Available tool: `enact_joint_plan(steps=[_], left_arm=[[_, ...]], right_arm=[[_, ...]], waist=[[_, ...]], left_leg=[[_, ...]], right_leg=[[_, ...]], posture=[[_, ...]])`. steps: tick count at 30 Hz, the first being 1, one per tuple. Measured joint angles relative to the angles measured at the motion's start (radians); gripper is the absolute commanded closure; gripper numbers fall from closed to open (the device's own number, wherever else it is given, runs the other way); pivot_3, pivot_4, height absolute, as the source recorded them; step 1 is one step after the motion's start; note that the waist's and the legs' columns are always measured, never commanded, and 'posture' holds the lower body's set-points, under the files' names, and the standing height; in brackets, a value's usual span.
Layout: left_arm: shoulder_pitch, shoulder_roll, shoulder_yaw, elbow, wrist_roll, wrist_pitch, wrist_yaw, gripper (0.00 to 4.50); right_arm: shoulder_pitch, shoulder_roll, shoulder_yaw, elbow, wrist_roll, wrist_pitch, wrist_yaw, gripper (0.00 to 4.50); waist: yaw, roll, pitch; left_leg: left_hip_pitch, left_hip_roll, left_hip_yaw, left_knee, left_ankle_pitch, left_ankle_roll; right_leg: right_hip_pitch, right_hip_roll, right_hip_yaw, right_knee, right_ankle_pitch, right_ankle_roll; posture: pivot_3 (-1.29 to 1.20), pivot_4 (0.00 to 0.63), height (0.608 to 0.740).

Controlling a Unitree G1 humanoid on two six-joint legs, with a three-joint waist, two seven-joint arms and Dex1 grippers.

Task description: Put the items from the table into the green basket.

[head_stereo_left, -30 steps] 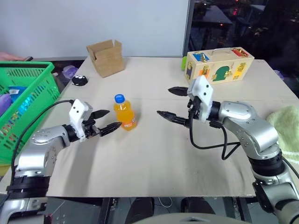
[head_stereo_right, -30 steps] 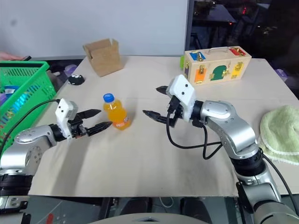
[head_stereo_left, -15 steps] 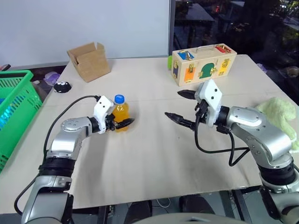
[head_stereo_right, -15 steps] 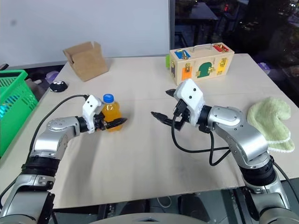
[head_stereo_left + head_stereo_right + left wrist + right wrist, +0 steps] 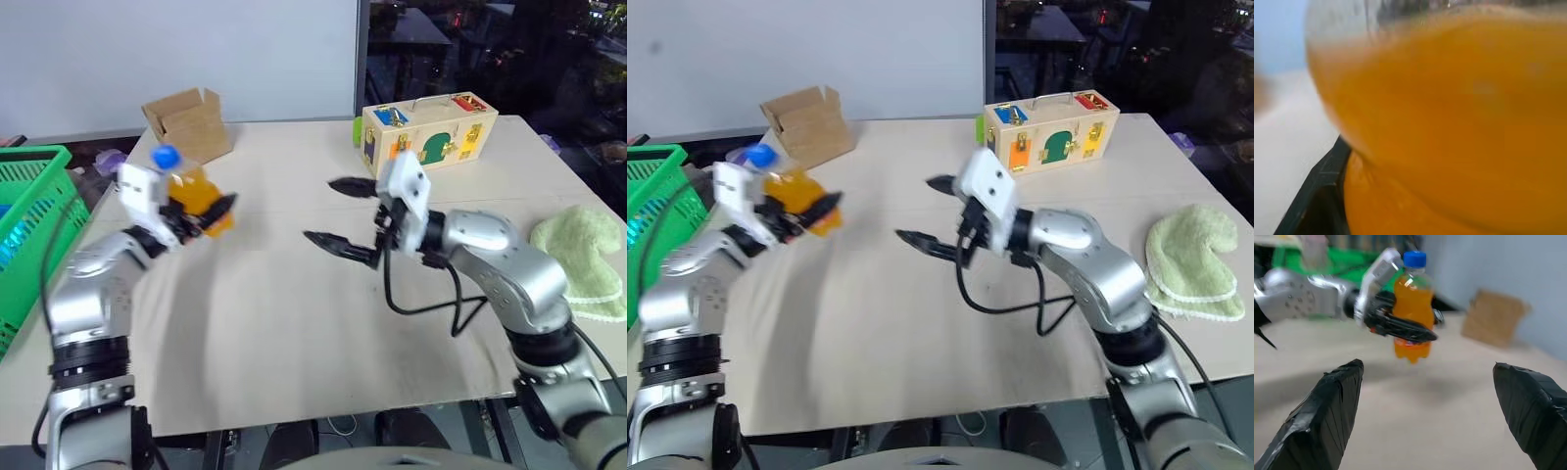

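Clearly the right gripper (image 5: 343,215) hangs mid-frame with jaws apart and empty, while the left gripper (image 5: 201,213) is clamped on the bottle (image 5: 191,191), lifted off the table (image 5: 323,343) at upper left; tilted, it could slip short of the basket (image 5: 24,225)

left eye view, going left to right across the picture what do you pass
green basket → left gripper shut on the orange-drink bottle → right gripper, open → wooden latch box → pale-green cloth
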Motion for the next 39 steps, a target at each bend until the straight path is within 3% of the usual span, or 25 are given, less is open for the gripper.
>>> enact_joint_plan(steps=[5, 13, 22, 34, 39], left_arm=[[-0.112, 0.123, 0.165, 0.103, 0.016, -0.039, 0.159, 1.42], [-0.107, 0.274, 0.243, 0.298, 0.109, -0.173, 0.210, 1.42], [-0.045, 0.296, 0.266, 0.401, 0.157, -0.252, 0.221, 1.42], [-0.092, 0.371, 0.218, 0.708, 0.193, -0.399, 0.128, 1.42], [-0.080, 0.390, 0.182, 0.843, 0.257, -0.492, 0.191, 1.42]], right_arm=[[-0.114, 0.103, 0.014, 0.084, 0.033, -0.061, 0.051, 0.00], [-0.132, 0.124, 0.021, 0.139, 0.040, -0.091, 0.105, 0.00], [-0.131, 0.116, 0.025, 0.136, 0.042, -0.091, 0.127, 0.00], [-0.130, 0.103, 0.034, 0.136, 0.035, -0.091, 0.135, 0.00], [-0.121, 0.092, 0.035, 0.136, 0.029, -0.091, 0.135, 0.00]], waist=[[0.040, -0.001, -0.001], [0.106, -0.002, -0.001], [0.133, -0.004, -0.002], [0.129, -0.005, -0.003], [0.125, -0.006, -0.003]], left_leg=[[0.000, -0.001, -0.001, -0.001, 0.000, 0.000], [-0.001, -0.001, -0.001, -0.002, 0.000, -0.001], [0.000, -0.001, -0.003, -0.002, 0.002, -0.004], [0.000, -0.001, -0.004, -0.002, 0.002, -0.004], [0.000, -0.001, -0.004, -0.002, 0.002, -0.004]], right_leg=[[0.000, -0.001, -0.002, -0.001, 0.000, 0.000], [0.000, -0.001, -0.004, -0.001, 0.000, 0.000], [0.002, -0.001, -0.006, -0.001, 0.000, 0.000], [0.002, -0.001, -0.008, -0.001, 0.000, -0.001], [0.002, 0.000, -0.008, -0.001, 0.000, -0.001]], posture=[[0.15, 0.000, 0.740], [0.17, 0.000, 0.740], [0.17, 0.000, 0.740], [0.17, 0.000, 0.740], [0.16, 0.000, 0.740]])
